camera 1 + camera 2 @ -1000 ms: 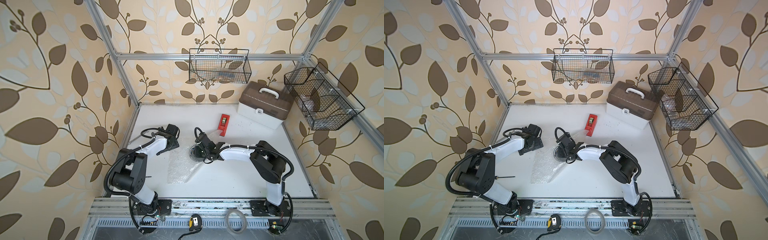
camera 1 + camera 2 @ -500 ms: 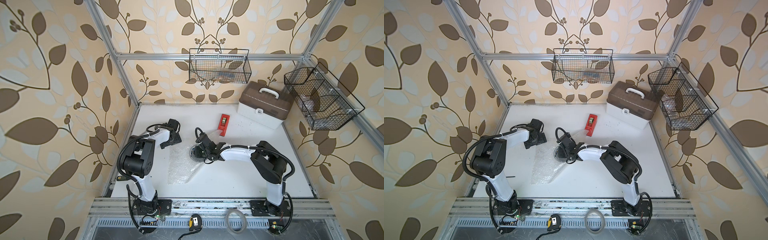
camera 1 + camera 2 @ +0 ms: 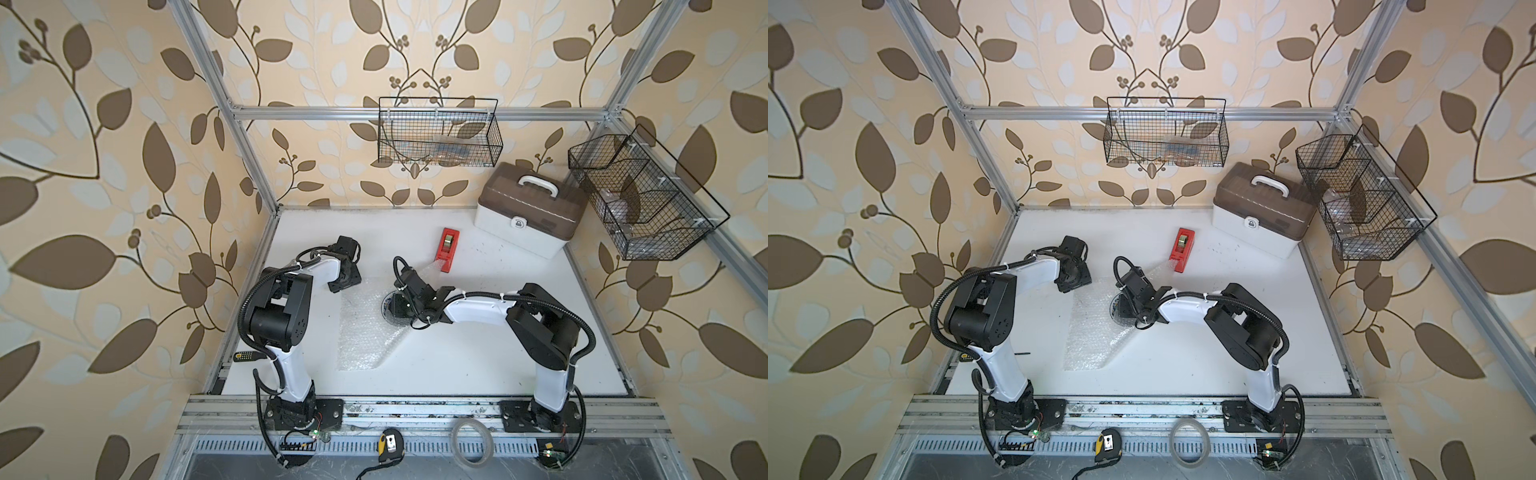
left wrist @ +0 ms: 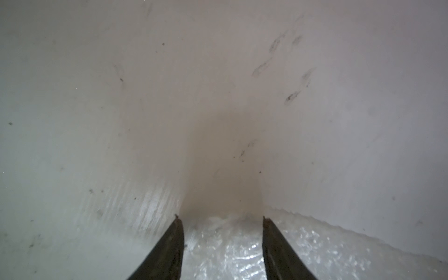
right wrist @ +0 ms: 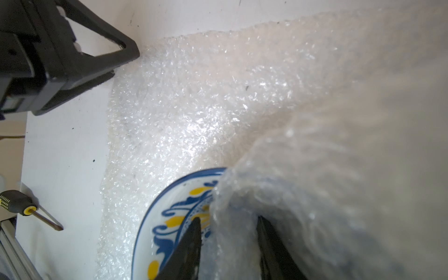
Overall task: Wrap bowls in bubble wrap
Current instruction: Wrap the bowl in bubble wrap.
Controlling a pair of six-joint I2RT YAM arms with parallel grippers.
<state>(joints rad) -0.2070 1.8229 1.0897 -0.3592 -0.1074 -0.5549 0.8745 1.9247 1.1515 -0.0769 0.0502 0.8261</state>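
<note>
A white bowl (image 5: pixel 169 218) with a blue rim and blue and yellow pattern sits on the bubble wrap (image 3: pixel 365 328), near the sheet's far right corner in both top views (image 3: pixel 1096 332). My right gripper (image 5: pixel 228 218) hangs over the bowl (image 3: pixel 385 309), partly open around a raised fold of the bubble wrap (image 5: pixel 278 169) that covers part of the bowl. My left gripper (image 4: pixel 219 218) is low at the sheet's far left corner (image 3: pixel 345 283). Its jaws stand apart, with the wrap's edge (image 4: pixel 223 244) lying between the fingers (image 4: pixel 173 242).
A red tape dispenser (image 3: pixel 448 249) lies behind the bowl, and a brown-lidded case (image 3: pixel 528 212) stands at the back right. Wire baskets (image 3: pixel 440 133) (image 3: pixel 640 199) hang on the walls. A screwdriver (image 5: pixel 24 206) lies by the left rail. A tape ring (image 3: pixel 472 442) and a tape measure (image 3: pixel 390 444) lie out front.
My left arm's elbow has lowered and moved forward, its gripper has settled at the wrap's far left corner, and its jaws have narrowed. The right gripper has stayed over the bowl.
</note>
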